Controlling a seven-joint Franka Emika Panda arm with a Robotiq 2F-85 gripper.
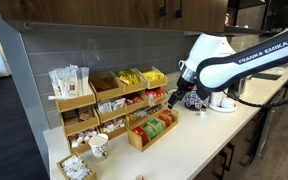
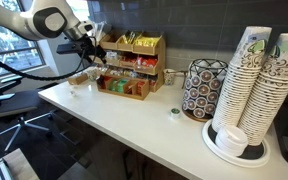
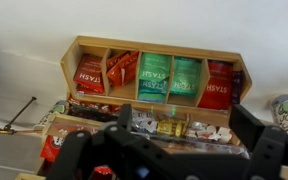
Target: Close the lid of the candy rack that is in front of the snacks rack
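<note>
The candy rack (image 3: pixel 154 75) is a small light-wood box with compartments of red, orange and green packets. It stands on the counter in front of the snacks rack (image 1: pixel 119 95) in both exterior views (image 1: pixel 152 131) (image 2: pixel 124 87). Its see-through lid (image 3: pixel 199 135) shows only faintly as a glossy panel along the box's rear edge, raised and not over the compartments. My gripper (image 3: pixel 169 150) is open, with its fingers wide apart on either side of that edge. It hovers well above the back of the box (image 1: pixel 177 98) (image 2: pixel 92 55). I cannot tell whether it touches the lid.
A wooden tray of white packets (image 1: pixel 74 166) and a paper cup (image 1: pixel 99 147) stand beside the racks. Stacked paper cups (image 2: pixel 256 80), a patterned black holder (image 2: pixel 202 88) and a small round item (image 2: pixel 174 113) stand further along the counter. The wall is close behind the snacks rack (image 2: pixel 134 50).
</note>
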